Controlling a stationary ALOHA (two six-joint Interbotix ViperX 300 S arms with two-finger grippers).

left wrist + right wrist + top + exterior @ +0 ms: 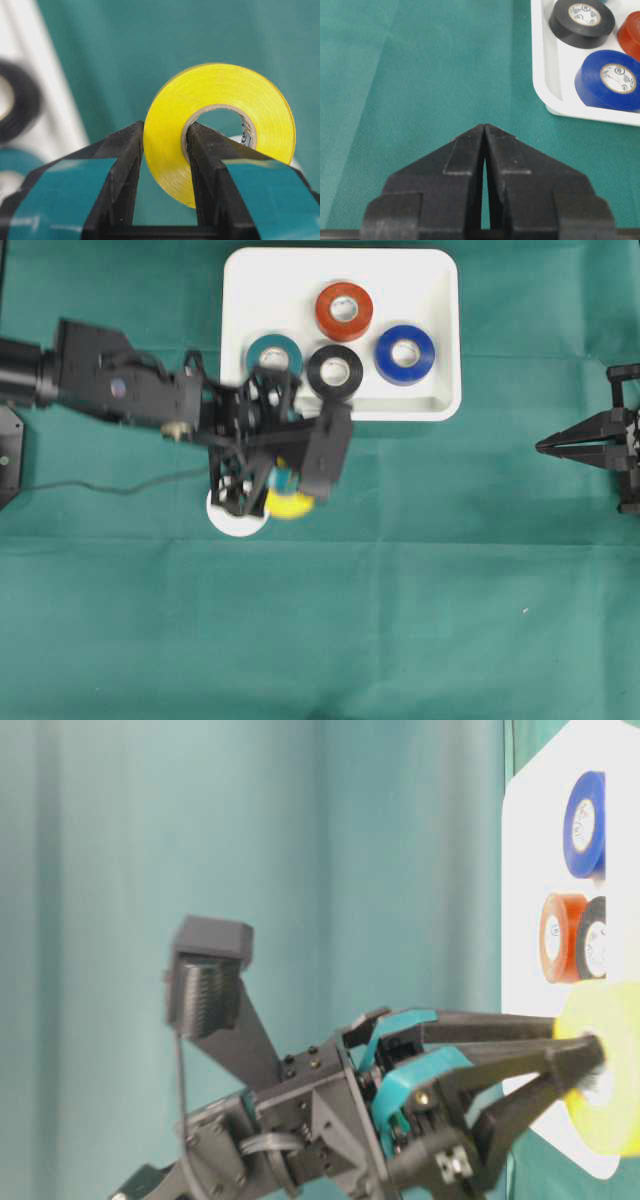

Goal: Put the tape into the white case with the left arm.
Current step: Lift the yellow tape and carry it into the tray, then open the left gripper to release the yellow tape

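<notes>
Teal-striped fingers (165,165) of the left arm (120,388) pinch one wall of the yellow tape (220,130). That thin hold could slip short of the white case (440,300). Right fingers (485,131) rest closed, empty.

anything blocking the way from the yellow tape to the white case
Nothing visible on the cloth between them. The yellow tape, pinched by the left gripper, sits just short of the white case, whose near rim holds teal and black rolls.

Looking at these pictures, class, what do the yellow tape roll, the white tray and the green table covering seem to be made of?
Yellow tape roll: probably glossy vinyl tape, smooth with a soft sheen, wound on a pale, cardboard-like core.
Shallow white rectangular tray: likely moulded plastic, with a smooth surface, rounded corners and a raised rim.
Green table covering: apparently woven cloth, matte, with fine weave and faint creases.
</notes>
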